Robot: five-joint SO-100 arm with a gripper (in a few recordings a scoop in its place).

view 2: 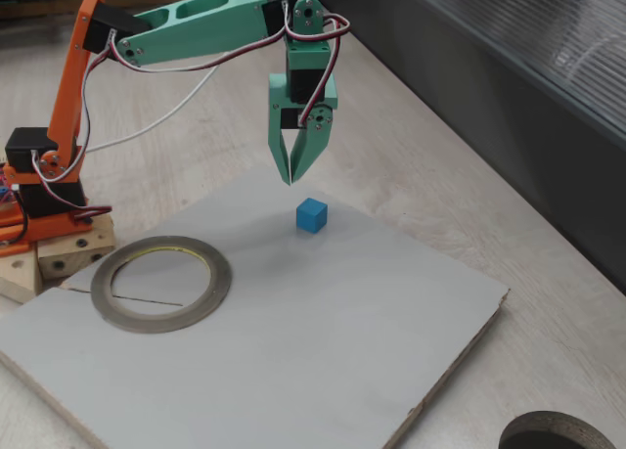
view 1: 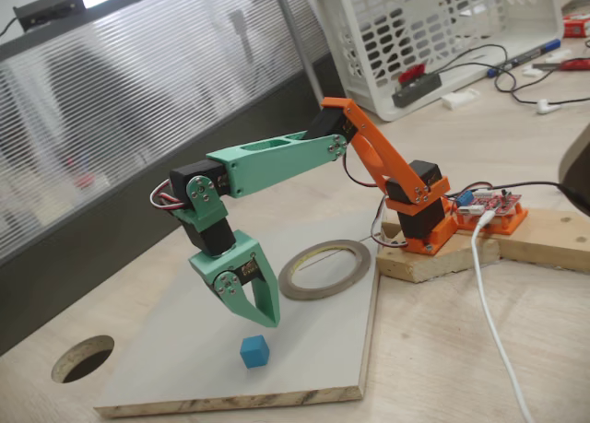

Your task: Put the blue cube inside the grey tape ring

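Note:
The blue cube (view 1: 253, 352) (view 2: 312, 215) rests on the pale board, apart from everything else. My green gripper (view 1: 270, 322) (view 2: 290, 180) points straight down just above the board, a short way from the cube and not touching it. Its jaws are shut with the tips together and nothing between them. The grey tape ring (view 1: 318, 294) (view 2: 166, 320) lies flat on the board between the cube and the arm's orange base, and its opening holds nothing.
The pale board (view 1: 304, 349) (view 2: 293, 361) lies on a wooden table with a round dark hole (view 1: 83, 358) (view 2: 558, 434) near one corner. The arm's base stands on a wooden block (view 1: 433, 257). A white cable (view 1: 489, 303) and a white basket (view 1: 433, 27) lie beyond.

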